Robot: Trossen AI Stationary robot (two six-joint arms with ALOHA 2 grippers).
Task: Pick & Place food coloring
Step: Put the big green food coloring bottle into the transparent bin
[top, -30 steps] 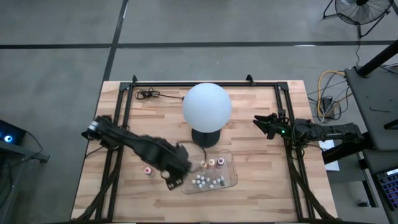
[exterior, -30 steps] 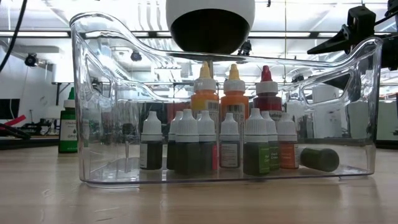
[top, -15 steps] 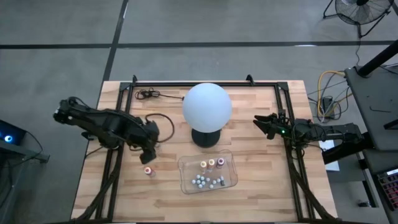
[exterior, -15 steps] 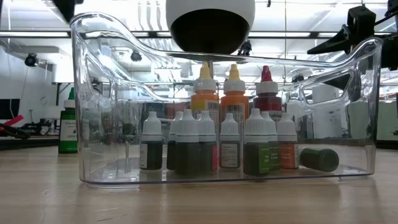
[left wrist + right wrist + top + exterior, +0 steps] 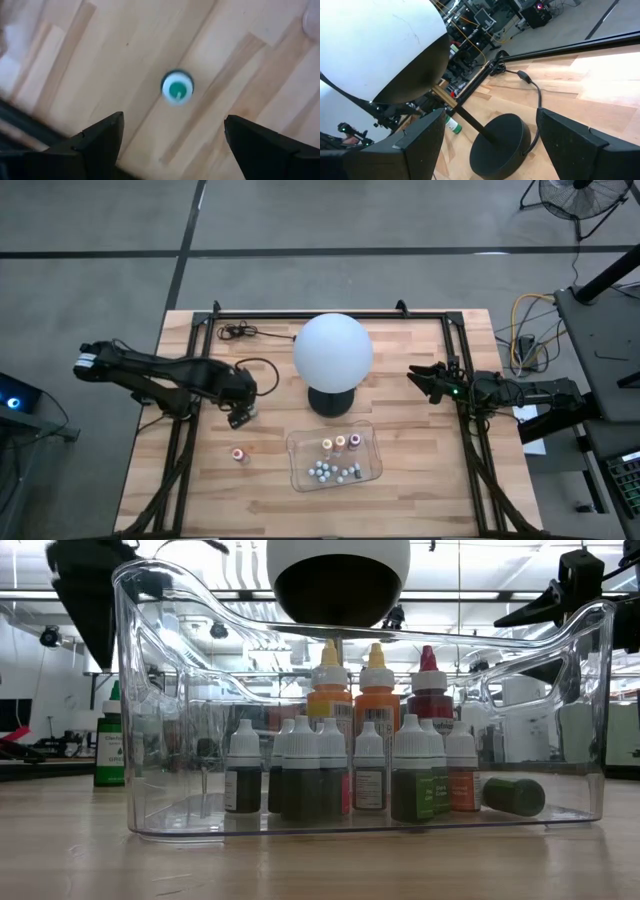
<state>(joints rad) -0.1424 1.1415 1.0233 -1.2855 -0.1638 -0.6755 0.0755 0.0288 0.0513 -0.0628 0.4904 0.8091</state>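
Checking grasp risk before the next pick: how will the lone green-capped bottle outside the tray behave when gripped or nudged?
The green-capped bottle stands upright and narrow, so a sideways nudge would probably tip it. It is round, so once down it may roll, like the bottle lying in the clear tray. It looks small, probably light. The open left claw is above it.

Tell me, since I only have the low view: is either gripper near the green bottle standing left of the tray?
Observer: Yes. The left gripper hovers over the table left of the lamp; its wrist view looks down on the green-capped bottle, centred ahead of the open fingers and untouched.
Operator: And the right arm?
Observer: The right gripper sits open at the table's right side, pointing toward the lamp base.
Operator: Any other bottles outside the tray?
Observer: Yes. From above, a red-capped bottle also stands outside the clear tray, to its left.
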